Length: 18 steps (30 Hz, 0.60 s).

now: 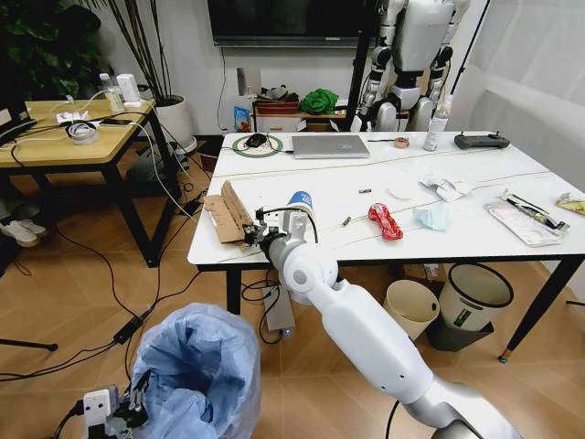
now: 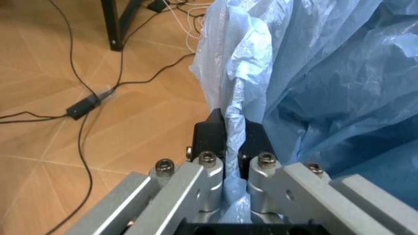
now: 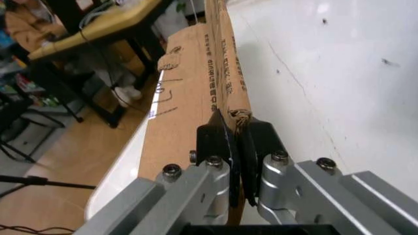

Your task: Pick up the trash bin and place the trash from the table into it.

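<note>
The right gripper (image 1: 255, 229) reaches out over the near left corner of the marble tabletop (image 1: 475, 178), where its fingers (image 3: 216, 142) are pinched tight on the edge of the folded brown cardboard (image 1: 228, 212) — the right wrist view shows the black pads closed on the board's thin rim, with the flat printed face of the cardboard running away along the tabletop's edge. The cardboard stands partly upright at that corner, next to the white-blue paper cup (image 1: 300, 201).

Down by the floor on the robot's left, the left gripper (image 1: 137, 400) is clamped on the crinkled light-blue bag of the trash bin (image 1: 196, 370); in the left wrist view the fingers (image 2: 212, 132) squeeze a fold of the plastic between them (the bin's own wall is hidden under the bag). The bin sits low in front of the robot, well apart from the tabletop's edge.

The rest of the litter lies spread across the tabletop: a red crumpled wrapper (image 1: 385, 220) near the middle, a pale blue face mask (image 1: 432, 216) just beside it, white tissues (image 1: 442, 187) farther back, a clear plastic package (image 1: 523, 219) toward the right — and a yellow wrapper (image 1: 572, 205) at the far right edge.
</note>
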Motion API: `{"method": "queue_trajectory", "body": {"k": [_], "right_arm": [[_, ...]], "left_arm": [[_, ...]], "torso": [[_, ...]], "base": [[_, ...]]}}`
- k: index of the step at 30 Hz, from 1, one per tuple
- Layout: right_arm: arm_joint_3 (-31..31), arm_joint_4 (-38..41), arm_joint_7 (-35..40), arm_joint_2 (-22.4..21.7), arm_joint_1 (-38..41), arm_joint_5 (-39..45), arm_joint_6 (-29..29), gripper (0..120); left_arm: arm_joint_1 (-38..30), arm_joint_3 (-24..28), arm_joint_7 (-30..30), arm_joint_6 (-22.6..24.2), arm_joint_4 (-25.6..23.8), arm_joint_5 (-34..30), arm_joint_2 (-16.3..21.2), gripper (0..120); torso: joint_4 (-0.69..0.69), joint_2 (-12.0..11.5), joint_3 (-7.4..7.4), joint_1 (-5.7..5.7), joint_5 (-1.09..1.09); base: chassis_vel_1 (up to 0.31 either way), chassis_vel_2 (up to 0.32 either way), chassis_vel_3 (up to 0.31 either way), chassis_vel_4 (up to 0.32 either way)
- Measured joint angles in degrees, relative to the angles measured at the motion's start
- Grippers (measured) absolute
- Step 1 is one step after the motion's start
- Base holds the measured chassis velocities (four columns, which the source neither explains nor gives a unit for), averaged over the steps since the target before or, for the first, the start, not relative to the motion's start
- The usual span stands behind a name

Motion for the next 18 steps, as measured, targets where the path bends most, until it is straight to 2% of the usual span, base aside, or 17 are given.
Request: {"method": "queue_trajectory", "body": {"k": [5, 6, 9, 11, 12, 14, 18], "right_arm": [[2.34, 9.88, -2.28, -6.25, -3.31, 3.20, 0.94, 0], [2.34, 9.88, -2.28, -6.25, -3.31, 3.20, 0.94, 0], [2.96, 16.19, -4.09, -10.79, -5.13, 5.97, -0.19, 0], [3.04, 22.90, -4.42, -17.50, -7.54, 8.73, -1.39, 0], [3.04, 22.90, -4.42, -17.50, -7.54, 8.73, -1.39, 0], [3.41, 28.47, -4.55, -24.15, -11.42, 10.30, -2.39, 0], [7.71, 36.82, -6.42, -31.85, -21.58, 11.44, -4.14, 0]], "left_arm": [[1.30, 2.30, -0.62, 0.82, -0.93, -1.86, 1.33, 0], [1.30, 2.30, -0.62, 0.82, -0.93, -1.86, 1.33, 0], [0.95, 3.56, -2.13, 1.69, -0.96, -4.21, 2.36, 0], [0.58, 4.15, -3.97, 2.66, -1.07, -7.57, 3.43, 0], [0.58, 4.15, -3.97, 2.66, -1.07, -7.57, 3.43, 0], [0.03, 4.50, -5.71, 3.64, -1.36, -10.25, 4.32, 0], [-0.30, 5.45, -8.15, 5.84, -2.23, -12.99, 5.00, 0]], "torso": [[-0.03, 0.00, 0.00, 0.00, 0.02], [-0.03, 0.00, 0.00, 0.00, 0.02], [-0.02, 0.00, -0.01, 0.00, 0.02], [0.00, 0.00, -0.01, 0.00, 0.00], [0.00, 0.00, -0.01, 0.00, 0.00], [-0.02, 0.00, -0.01, 0.00, 0.02], [-0.05, 0.00, -0.01, -0.01, 0.03]], "base": [[0.000, 0.000, 0.000, 0.000], [0.000, 0.000, 0.000, 0.000], [0.000, 0.000, 0.000, 0.000], [0.000, 0.000, 0.000, 0.000], [0.000, 0.000, 0.000, 0.000], [0.000, 0.000, 0.000, 0.000], [0.000, 0.000, 0.000, 0.000]]}}
